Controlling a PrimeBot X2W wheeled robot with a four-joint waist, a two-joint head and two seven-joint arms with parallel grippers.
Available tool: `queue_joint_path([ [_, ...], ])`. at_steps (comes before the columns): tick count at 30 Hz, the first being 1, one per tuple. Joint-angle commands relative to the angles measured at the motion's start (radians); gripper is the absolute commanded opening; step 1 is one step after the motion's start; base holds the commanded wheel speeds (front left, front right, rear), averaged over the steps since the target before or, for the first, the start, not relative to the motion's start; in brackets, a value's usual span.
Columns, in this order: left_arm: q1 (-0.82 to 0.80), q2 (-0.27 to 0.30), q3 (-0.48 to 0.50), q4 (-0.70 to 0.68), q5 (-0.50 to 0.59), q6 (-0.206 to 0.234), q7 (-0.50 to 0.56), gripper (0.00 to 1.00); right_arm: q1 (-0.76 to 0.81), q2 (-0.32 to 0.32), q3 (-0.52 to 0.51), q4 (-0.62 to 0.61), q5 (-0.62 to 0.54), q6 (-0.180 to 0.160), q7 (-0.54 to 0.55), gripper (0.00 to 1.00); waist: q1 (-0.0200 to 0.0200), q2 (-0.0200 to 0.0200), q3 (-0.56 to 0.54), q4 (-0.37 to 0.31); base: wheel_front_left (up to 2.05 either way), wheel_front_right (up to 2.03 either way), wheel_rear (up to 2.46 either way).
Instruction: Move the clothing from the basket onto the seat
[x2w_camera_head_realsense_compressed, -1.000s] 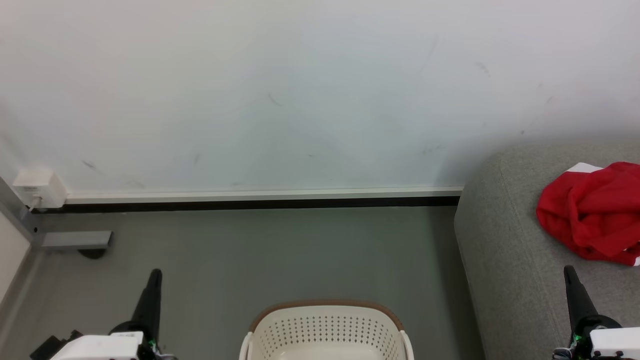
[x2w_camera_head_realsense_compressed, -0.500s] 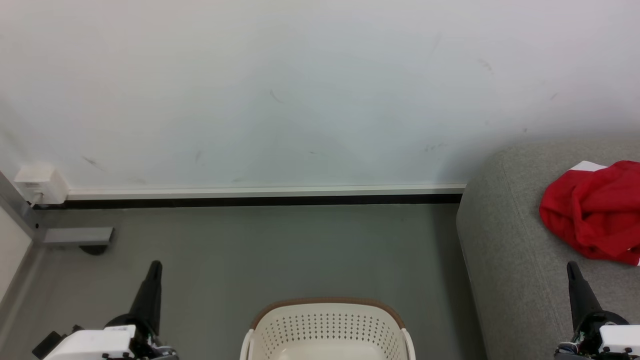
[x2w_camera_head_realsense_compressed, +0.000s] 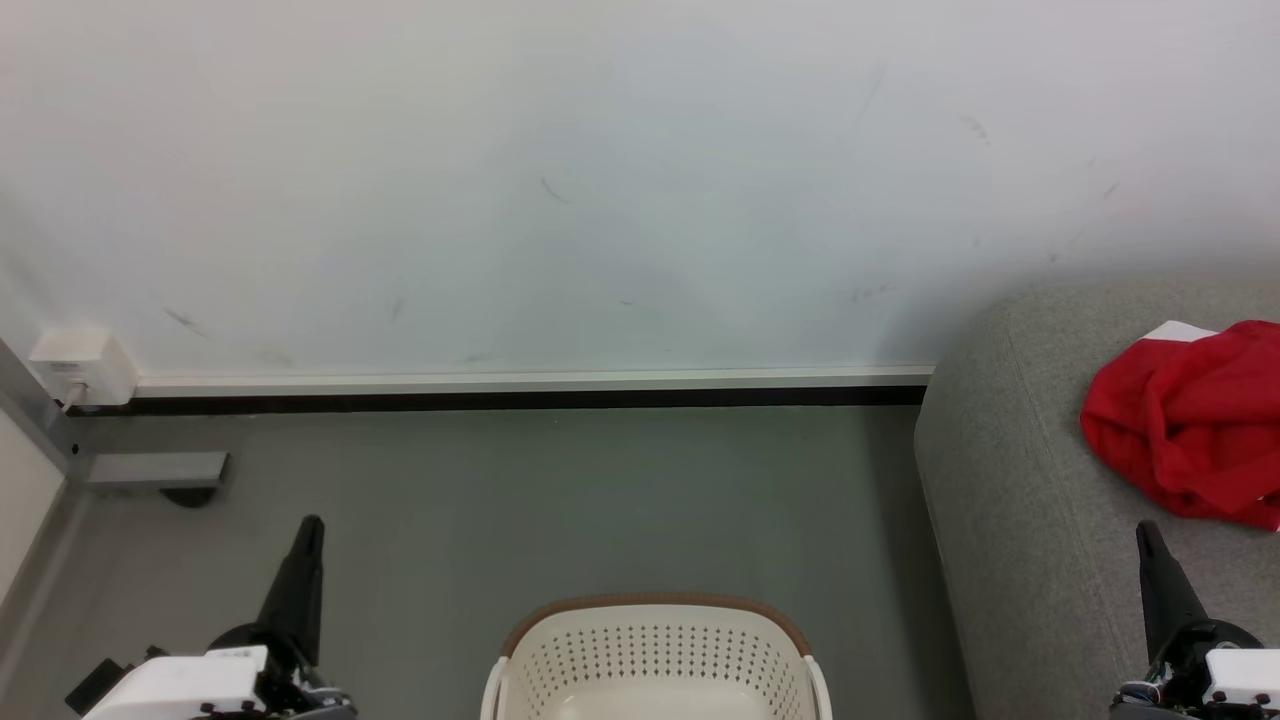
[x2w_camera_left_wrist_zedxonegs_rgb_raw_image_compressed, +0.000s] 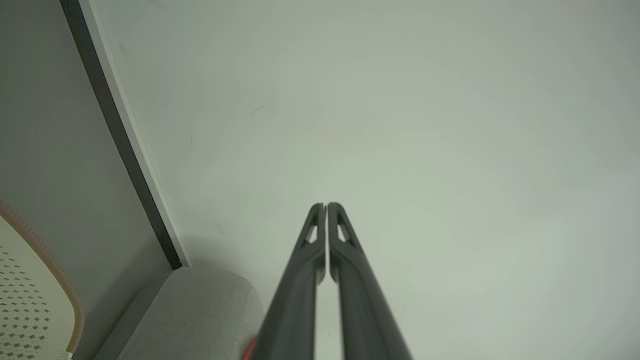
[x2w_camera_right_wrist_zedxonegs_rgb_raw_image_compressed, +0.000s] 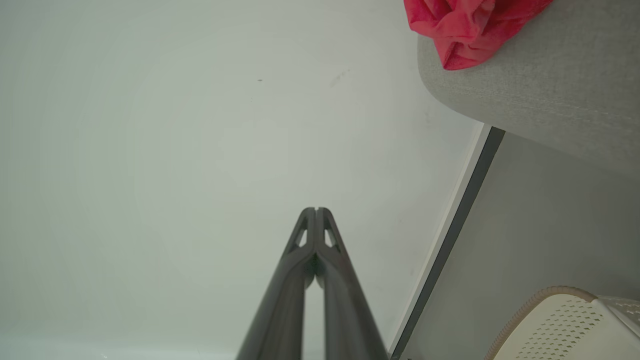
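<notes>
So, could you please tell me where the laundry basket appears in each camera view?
Head view: the basket at bottom centre.
Left wrist view: the basket in the lower left corner.
Right wrist view: the basket in the lower right corner.
Shared landmark: the dark skirting strip.

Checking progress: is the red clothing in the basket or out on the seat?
Out: crumpled bright red clothing lies on the light grey fabric seat. The visible part of the cream-white perforated plastic basket shows none.

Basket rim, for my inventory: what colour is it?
The basket rim is brown, best in the head view.
</notes>
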Motion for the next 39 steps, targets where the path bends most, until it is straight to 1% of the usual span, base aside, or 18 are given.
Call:
queue_joint_path([
  [1, -0.007, 0.007, 0.003, -0.002, -0.014, -0.007, 0.003, 0.0, -0.009, -0.01, 0.0, -0.005, 0.006, -0.002, -0.003, 0.0, 0.0, 0.0, 0.0, 0.0, 0.0, 0.0, 0.0],
  [39, -0.007, 0.007, 0.003, -0.003, -0.014, -0.007, 0.003, 0.0, -0.005, -0.035, 0.034, -0.01, 0.038, -0.002, -0.03, 0.0, 0.0, 0.0, 0.0, 0.0, 0.0, 0.0, 0.0],
])
